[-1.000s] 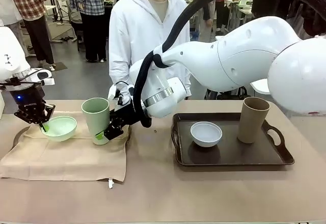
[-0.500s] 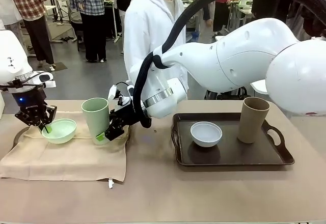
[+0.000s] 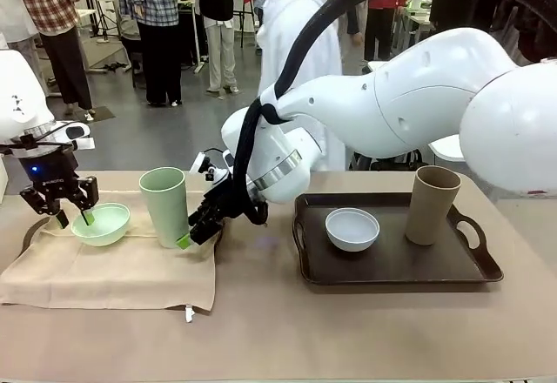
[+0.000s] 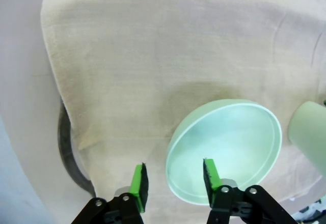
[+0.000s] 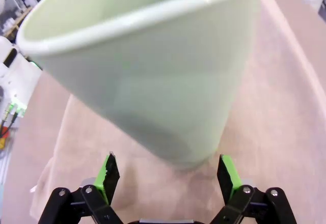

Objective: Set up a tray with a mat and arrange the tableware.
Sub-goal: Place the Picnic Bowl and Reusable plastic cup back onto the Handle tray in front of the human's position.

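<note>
Beige cloth mat (image 3: 113, 274) lay over one dark tray (image 4: 65, 152) at the left. On it were one pale mint bowl (image 3: 102, 224) and one upright pale green tumbler (image 3: 165, 206). A second tray (image 3: 392, 283) at the right held one white bowl (image 3: 352, 229) and one tan tumbler (image 3: 432, 204). The left gripper (image 3: 74, 219) had its fingers apart astride the mint bowl's rim. The right gripper (image 3: 193, 233) had its fingers spread either side of the green tumbler's base.

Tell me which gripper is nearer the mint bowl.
Left. The left gripper, open, straddles the rim of the bowl. The right gripper, open, sits at the base of the green tumbler, farther off.
</note>
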`<control>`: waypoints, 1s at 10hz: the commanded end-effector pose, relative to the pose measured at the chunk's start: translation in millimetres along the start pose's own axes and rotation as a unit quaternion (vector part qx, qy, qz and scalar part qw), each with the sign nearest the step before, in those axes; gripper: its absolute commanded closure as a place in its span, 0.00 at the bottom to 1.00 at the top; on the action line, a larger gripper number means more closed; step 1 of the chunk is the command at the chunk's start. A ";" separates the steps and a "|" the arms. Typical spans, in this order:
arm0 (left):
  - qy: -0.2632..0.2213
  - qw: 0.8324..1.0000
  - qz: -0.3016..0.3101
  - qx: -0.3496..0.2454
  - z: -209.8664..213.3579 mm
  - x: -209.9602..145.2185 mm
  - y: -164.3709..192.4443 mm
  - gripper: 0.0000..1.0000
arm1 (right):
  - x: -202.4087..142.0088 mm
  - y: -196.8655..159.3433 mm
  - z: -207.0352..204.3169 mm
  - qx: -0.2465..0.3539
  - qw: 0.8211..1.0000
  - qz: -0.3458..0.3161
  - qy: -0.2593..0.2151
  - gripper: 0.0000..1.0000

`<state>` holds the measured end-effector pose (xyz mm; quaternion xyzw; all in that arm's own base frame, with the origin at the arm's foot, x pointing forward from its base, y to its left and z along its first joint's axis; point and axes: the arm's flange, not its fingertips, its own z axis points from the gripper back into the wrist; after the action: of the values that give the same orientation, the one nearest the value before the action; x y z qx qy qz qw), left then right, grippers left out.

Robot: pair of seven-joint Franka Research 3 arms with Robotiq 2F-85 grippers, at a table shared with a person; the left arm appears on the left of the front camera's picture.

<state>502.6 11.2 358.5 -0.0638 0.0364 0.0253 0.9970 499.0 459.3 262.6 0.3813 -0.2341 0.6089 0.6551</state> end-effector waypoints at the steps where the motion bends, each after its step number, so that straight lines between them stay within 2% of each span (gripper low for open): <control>1: 0.004 1.000 -0.002 -0.011 11.2 -2.3 0.5 0.00 | -0.7 12.5 27.8 -0.004 0.999 -0.034 0.016 0.00; 2: 0.002 1.000 -0.003 -0.010 18.1 -5.6 0.0 0.14 | 3.6 22.6 43.6 -0.024 0.998 -0.042 0.029 0.00; 3: -0.003 1.000 -0.006 -0.007 24.1 -7.6 -2.1 0.00 | 11.9 33.9 61.8 -0.047 0.996 -0.050 0.061 0.00; 6: 0.004 0.999 -0.023 0.036 57.0 -15.8 -22.0 0.00 | 40.1 78.1 125.7 -0.074 0.977 -0.120 0.160 0.00; 8: 0.000 0.998 -0.031 0.063 87.8 -23.7 -45.4 0.00 | 53.2 106.6 166.6 -0.067 0.946 -0.223 0.226 0.00; 10: -0.001 0.996 -0.032 0.084 118.9 -37.5 -76.2 0.00 | 68.7 131.9 203.1 -0.100 0.913 -0.301 0.255 0.00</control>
<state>480.3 -38.5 475.1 -0.0063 0.0305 -0.0210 0.9993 414.3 334.8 444.8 0.1912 -0.0177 0.4548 0.8696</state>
